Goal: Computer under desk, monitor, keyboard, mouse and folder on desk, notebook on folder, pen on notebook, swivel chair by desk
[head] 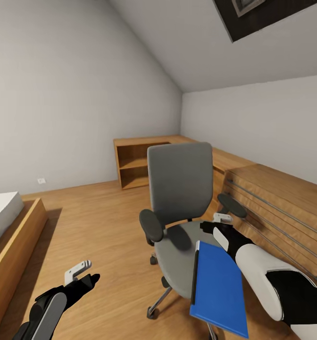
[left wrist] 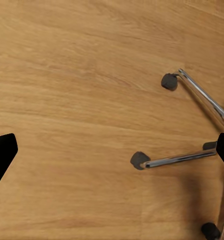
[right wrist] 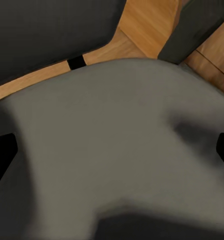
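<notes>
Right, I'm parked facing the swivel chair (head: 179, 198) in the bedroom, and the folder (head: 219, 289) is the job in hand: from the head view it lies flat on the near, right-hand part of the grey seat, dark spine toward the middle, its near end overhanging the seat edge. My right end effector (head: 221, 224) hovers over the seat just beyond the folder's far end, beside the chair's black armrest (head: 232, 205), and I'd call its 2 fingers spread, since the right wrist view has a dark tip at each side margin with bare upholstery between them, pinching nothing. To do this well, I think I should draw that arm back toward me, drop low and take the folder by its overhanging edge, 1 finger under and 1 over, because a flat sheet on soft fabric gives no purchase from above. The chair is on casters, so a push may roll it; gentle contact only. My left end effector (head: 83, 276) hangs over the oak floor (head: 97, 222), also spread and empty. The left wrist view gives me what the head view half hides, namely 2 chrome legs (left wrist: 204, 102) and their casters on the planks; the right wrist view gives close seat texture but no blue, so the folder is outside its sight line.
</notes>
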{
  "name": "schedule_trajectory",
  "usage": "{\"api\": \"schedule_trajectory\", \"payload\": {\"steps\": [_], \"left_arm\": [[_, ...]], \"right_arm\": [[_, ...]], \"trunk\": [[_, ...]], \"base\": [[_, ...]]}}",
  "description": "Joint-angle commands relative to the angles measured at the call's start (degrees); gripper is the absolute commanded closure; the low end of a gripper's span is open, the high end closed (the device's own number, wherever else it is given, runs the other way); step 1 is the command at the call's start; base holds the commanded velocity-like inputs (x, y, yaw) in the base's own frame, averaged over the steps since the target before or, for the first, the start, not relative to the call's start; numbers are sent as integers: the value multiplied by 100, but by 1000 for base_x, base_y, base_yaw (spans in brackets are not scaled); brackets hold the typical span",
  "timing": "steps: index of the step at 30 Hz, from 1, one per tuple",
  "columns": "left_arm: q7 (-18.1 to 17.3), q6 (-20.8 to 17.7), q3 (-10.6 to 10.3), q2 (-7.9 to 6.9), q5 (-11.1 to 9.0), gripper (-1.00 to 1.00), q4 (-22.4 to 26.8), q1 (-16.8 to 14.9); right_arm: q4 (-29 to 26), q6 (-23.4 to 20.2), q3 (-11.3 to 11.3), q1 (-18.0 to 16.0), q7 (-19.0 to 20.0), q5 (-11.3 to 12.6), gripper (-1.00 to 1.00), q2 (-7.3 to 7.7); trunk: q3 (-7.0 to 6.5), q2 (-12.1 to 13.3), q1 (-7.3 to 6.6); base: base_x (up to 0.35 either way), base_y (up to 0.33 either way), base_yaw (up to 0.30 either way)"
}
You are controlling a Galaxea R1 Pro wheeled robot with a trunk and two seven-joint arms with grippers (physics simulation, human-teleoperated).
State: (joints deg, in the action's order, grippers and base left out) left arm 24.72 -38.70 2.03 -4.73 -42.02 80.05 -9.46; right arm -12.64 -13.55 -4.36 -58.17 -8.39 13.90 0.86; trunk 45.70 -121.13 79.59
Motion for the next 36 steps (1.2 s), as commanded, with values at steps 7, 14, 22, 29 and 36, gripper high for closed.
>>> {"api": "schedule_trajectory", "payload": {"steps": [7,14,22,29,36], "left_arm": [[51,-13,-1,-1,-60,-100,8,-3],[51,-8,-1,-1,-60,-100,9,-3],[51,-7,-1,-1,-60,-100,10,-3],[51,-6,-1,-1,-60,-100,10,-3],[51,-6,-1,-1,-60,-100,10,-3]], "right_arm": [[-236,-52,-46,27,-33,51,-100,2],[-825,-82,-40,307,-38,51,-100,8],[-2219,-427,-35,1045,-40,41,-100,17],[-3565,-956,-28,1751,-50,35,-100,19],[-4427,-1242,-29,2205,-61,72,-100,16]], "trunk": [[-57,-2,-1],[-119,-2,-1],[-190,-2,-1],[-232,-2,-1],[-241,-2,-1]], "base": [[0,0,0],[0,0,0],[0,0,0],[0,0,0],[0,0,0]]}}
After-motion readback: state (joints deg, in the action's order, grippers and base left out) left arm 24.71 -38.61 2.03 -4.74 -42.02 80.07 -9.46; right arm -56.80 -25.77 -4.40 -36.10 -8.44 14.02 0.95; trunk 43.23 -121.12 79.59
